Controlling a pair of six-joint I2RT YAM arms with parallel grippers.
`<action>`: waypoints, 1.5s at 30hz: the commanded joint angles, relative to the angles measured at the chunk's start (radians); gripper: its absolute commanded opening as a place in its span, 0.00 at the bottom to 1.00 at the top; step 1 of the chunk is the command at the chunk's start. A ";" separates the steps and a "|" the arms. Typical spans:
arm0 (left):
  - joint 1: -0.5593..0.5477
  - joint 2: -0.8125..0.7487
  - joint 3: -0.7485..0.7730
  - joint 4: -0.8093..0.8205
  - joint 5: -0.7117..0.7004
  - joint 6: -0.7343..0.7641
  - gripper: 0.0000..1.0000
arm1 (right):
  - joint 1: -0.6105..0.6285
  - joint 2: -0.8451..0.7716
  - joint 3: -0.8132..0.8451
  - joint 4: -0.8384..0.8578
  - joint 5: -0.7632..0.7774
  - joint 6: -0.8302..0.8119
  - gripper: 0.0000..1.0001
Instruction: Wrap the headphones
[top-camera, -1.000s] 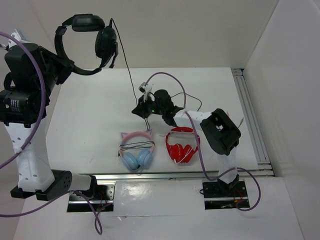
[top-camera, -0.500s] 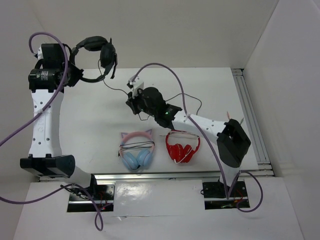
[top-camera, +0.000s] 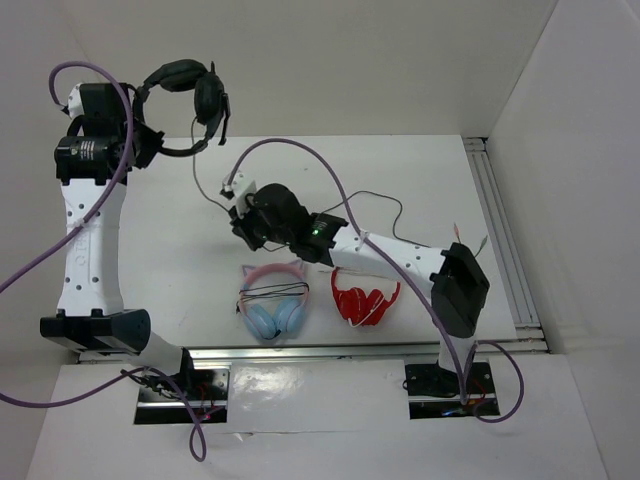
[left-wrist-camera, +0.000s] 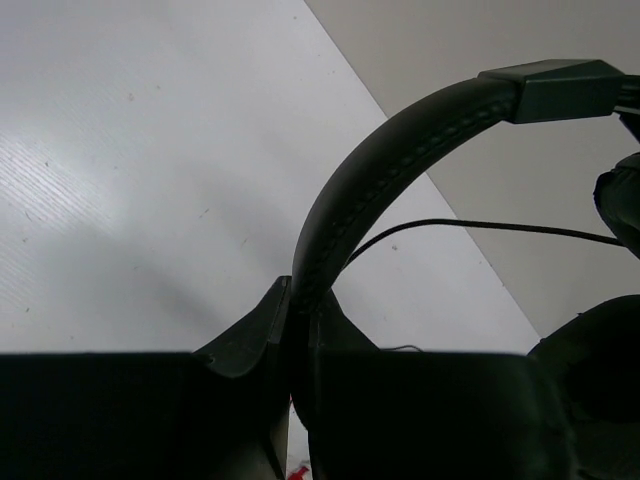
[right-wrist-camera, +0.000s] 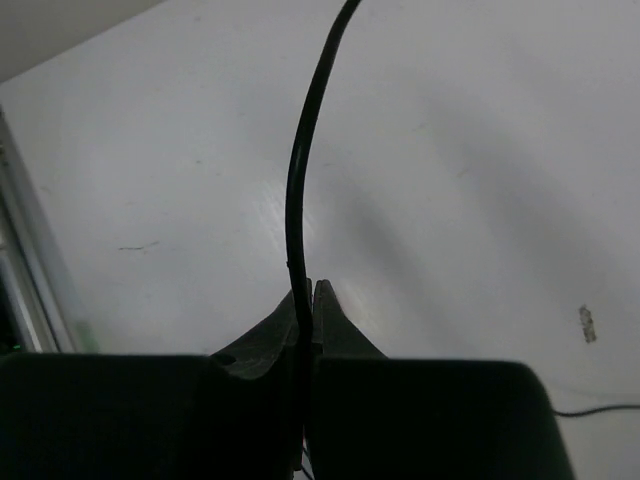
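The black headphones (top-camera: 195, 88) hang in the air at the far left, above the table. My left gripper (top-camera: 148, 143) is shut on their headband; in the left wrist view the padded headband (left-wrist-camera: 400, 140) rises from between my shut fingers (left-wrist-camera: 300, 302). The thin black cable (top-camera: 196, 165) runs down from an earcup to my right gripper (top-camera: 240, 212), which is shut on it well above the table, left of the middle. In the right wrist view the cable (right-wrist-camera: 300, 170) is pinched between the fingertips (right-wrist-camera: 307, 292). More cable (top-camera: 375, 196) trails on the table behind the right arm.
A pink-and-blue cat-ear pair (top-camera: 272, 300) and a red pair (top-camera: 362, 295) lie near the front edge of the table. A metal rail (top-camera: 500, 230) runs along the right side. White walls enclose the back and both sides.
My right gripper has moved left and forward with the cable. My left arm dropped from high up a second ago, then held the headphones nearly still.
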 joint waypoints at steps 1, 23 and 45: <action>0.003 -0.007 0.030 0.076 -0.064 -0.041 0.00 | 0.056 -0.038 0.120 -0.086 -0.030 -0.037 0.00; 0.002 0.071 -0.205 0.131 -0.163 0.114 0.00 | 0.143 -0.047 0.614 -0.539 0.439 -0.304 0.00; -0.452 -0.197 -0.525 0.380 -0.022 0.762 0.00 | -0.229 -0.070 0.534 -0.283 0.266 -0.541 0.00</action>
